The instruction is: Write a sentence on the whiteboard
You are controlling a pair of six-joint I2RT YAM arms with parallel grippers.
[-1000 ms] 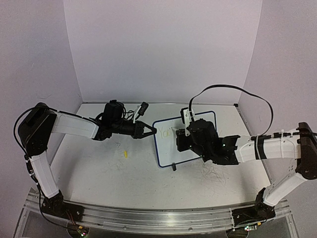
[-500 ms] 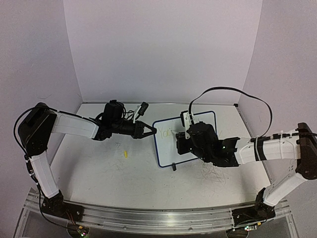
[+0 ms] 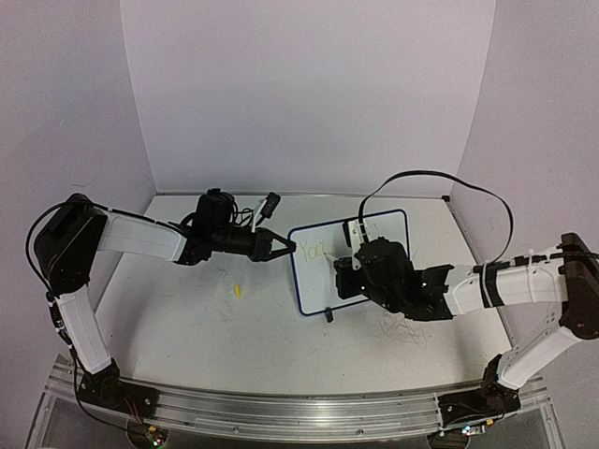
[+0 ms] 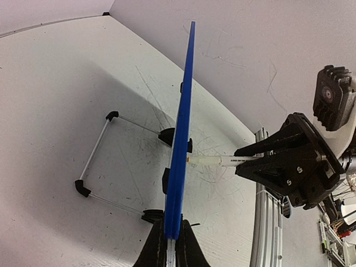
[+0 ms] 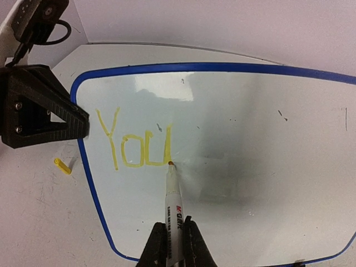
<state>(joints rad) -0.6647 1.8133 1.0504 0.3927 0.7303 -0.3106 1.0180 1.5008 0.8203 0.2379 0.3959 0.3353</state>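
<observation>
The whiteboard (image 3: pixel 314 283) stands tilted at the table's middle, blue-rimmed, and shows edge-on in the left wrist view (image 4: pixel 183 128). My left gripper (image 3: pixel 288 246) is shut on its left edge, with the fingertips (image 4: pixel 173 229) pinching the rim. The sentence (image 5: pixel 136 146) reads "YOU" in yellow at the board's (image 5: pixel 250 122) upper left. My right gripper (image 5: pixel 174 225) is shut on a white marker (image 5: pixel 173 203). The marker's tip touches the board at the foot of the U's right stroke. From the side the marker (image 4: pixel 222 161) meets the board's face.
A small yellow cap (image 3: pixel 238 290) lies on the table left of the board. The board's wire stand (image 4: pixel 94 161) spreads out behind it, and a black foot (image 3: pixel 328 316) sits at its near edge. Pen scribbles (image 3: pixel 402 327) mark the table under the right arm. Walls close in on three sides.
My right gripper has slid down the board towards me with the marker. The left arm and the board have not moved.
</observation>
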